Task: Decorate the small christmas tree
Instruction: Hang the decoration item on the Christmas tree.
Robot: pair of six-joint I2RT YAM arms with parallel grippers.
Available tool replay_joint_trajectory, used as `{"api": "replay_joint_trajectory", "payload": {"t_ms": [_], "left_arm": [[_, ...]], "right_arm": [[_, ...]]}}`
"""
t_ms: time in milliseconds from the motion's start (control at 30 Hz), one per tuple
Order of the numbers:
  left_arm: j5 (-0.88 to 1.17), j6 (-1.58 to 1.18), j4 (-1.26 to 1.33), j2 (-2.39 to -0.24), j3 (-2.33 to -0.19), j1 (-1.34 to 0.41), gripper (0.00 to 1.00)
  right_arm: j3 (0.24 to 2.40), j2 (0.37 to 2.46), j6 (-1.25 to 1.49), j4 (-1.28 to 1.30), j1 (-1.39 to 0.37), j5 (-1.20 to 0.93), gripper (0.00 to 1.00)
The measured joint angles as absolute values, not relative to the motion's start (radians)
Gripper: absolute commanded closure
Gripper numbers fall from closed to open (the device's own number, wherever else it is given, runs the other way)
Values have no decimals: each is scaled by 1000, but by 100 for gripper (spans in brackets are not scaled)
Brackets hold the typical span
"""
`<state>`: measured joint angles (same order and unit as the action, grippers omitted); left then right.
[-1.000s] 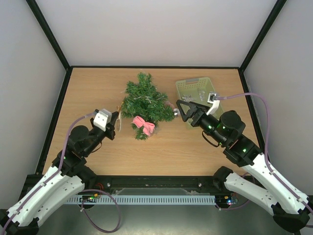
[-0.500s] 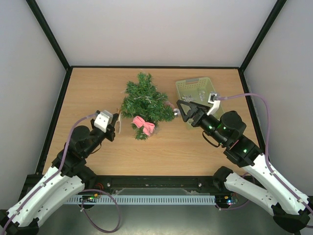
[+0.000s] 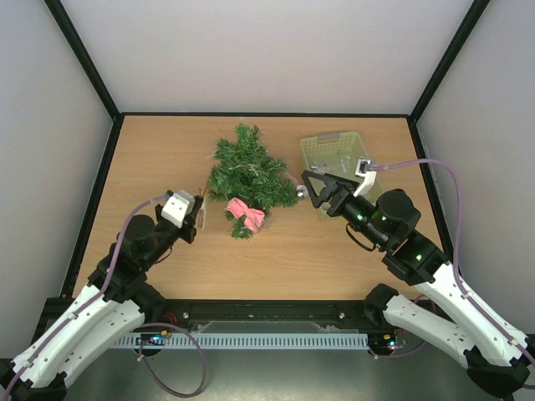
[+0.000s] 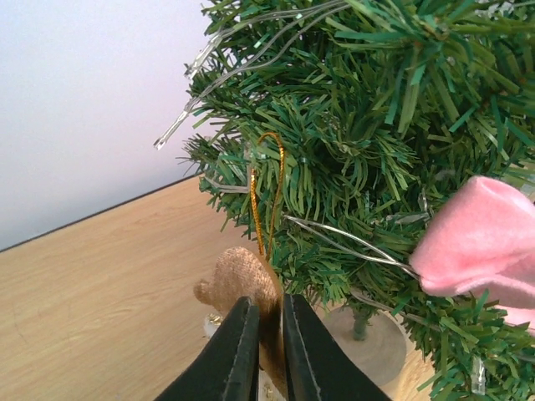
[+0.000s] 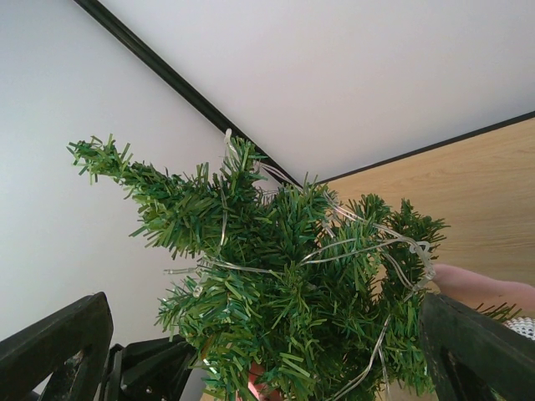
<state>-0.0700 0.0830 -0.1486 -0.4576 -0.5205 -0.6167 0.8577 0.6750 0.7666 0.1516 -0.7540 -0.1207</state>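
The small christmas tree (image 3: 247, 171) stands mid-table, wound with a clear light wire and carrying a pink bow (image 3: 247, 214). My left gripper (image 3: 194, 220) is at its left side. In the left wrist view the tree (image 4: 376, 125) fills the right, and a burlap ornament (image 4: 242, 280) hangs by a gold loop (image 4: 266, 192) hooked over a branch. The left gripper (image 4: 266, 351) is shut on the ornament's lower edge. My right gripper (image 3: 313, 189) stands wide open just right of the tree (image 5: 292, 284), holding nothing.
A pale green basket (image 3: 334, 154) with small silvery ornaments sits behind the right gripper. A silver ball (image 3: 299, 191) lies by the tree's right edge. The tree's round wooden base (image 4: 368, 334) rests on the table. Black frame posts border the table.
My left gripper has drawn slightly back toward the near edge with the ornament between its fingers. The right arm has not moved.
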Motion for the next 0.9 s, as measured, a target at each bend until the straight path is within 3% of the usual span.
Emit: {"api": "replay_joint_trajectory", "payload": {"t_ms": [233,300,500,733,900], "left_arm": [[-51,89,-149,-458,-521,-617,68],[-46,79,-150,-458,-521,-617,67],[-33,37,-183,-468,-554,-617,53],[-54,-76,-272,-507,-683,-617,47],[-27,-138,-329,-530,-768,-617,46]], "right_arm": [[850,675,765,152,-754,-118,2],[842,675,761,152,-754,-115,1],[820,699,733,155,-754,-131,23],[709,729,769,84,-770,-235,52],[657,732,767,46,-858,-242,61]]}}
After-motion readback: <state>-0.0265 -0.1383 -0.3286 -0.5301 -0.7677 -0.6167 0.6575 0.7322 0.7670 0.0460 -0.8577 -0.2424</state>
